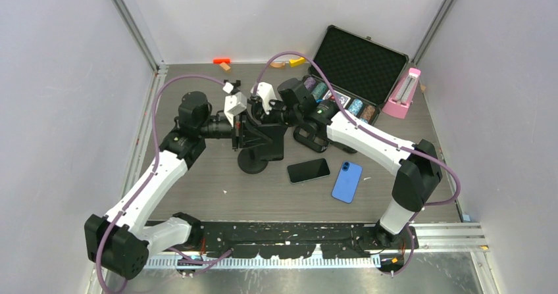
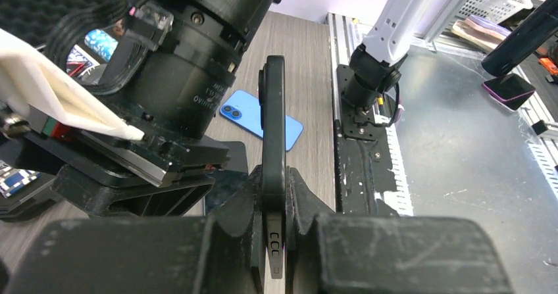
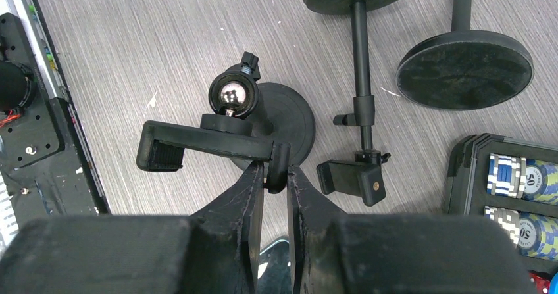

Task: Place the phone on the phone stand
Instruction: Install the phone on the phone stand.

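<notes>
A black phone (image 2: pixel 273 110) stands on edge between the fingers of my left gripper (image 2: pixel 274 175), which is shut on its lower end. The phone stand (image 3: pixel 197 139) is a black clamp bar on a shiny ball joint (image 3: pixel 231 97) above a round base (image 1: pixel 253 164). My right gripper (image 3: pixel 276 172) is shut on the end jaw of that clamp bar. In the top view both grippers meet above the stand, the left gripper (image 1: pixel 237 131) from the left and the right gripper (image 1: pixel 268 115) from the right. The held phone is just in front of the clamp.
A second black phone (image 1: pixel 308 170) and a blue phone (image 1: pixel 347 181) lie flat right of the stand. Other black stands (image 3: pixel 464 70) sit behind, one lying down (image 3: pixel 352 182). An open case of poker chips (image 1: pixel 349 103) and a pink object (image 1: pixel 403 93) are at the back right.
</notes>
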You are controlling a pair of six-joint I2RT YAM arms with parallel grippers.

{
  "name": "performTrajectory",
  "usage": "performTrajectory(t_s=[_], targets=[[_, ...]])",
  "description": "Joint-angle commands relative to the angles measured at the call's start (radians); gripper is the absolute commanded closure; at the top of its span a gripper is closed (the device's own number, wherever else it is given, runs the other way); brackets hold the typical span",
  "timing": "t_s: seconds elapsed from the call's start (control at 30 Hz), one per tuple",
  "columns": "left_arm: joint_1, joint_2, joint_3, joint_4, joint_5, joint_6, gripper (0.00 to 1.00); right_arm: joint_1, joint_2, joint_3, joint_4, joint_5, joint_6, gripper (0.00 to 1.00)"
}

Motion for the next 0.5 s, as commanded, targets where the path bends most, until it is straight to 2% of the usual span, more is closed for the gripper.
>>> performTrajectory(t_s=[0.0, 0.33, 0.47], targets=[[0.005, 0.006, -0.038, 0.242, 0.064, 0.017, 1.0, 0.01, -0.003, 0.042, 0.016, 0.009, 0.013, 1.0], [0.005, -0.015, -0.102, 0.128, 0.045, 0.285, 1.0, 0.012, -0.002, 0.046, 0.011, 0.004, 0.017, 1.0], [0.007, -0.018, -0.136, 0.149, 0.038, 0.325, 1.0, 0.013, 0.0, 0.046, 0.007, -0.002, 0.02, 1.0]])
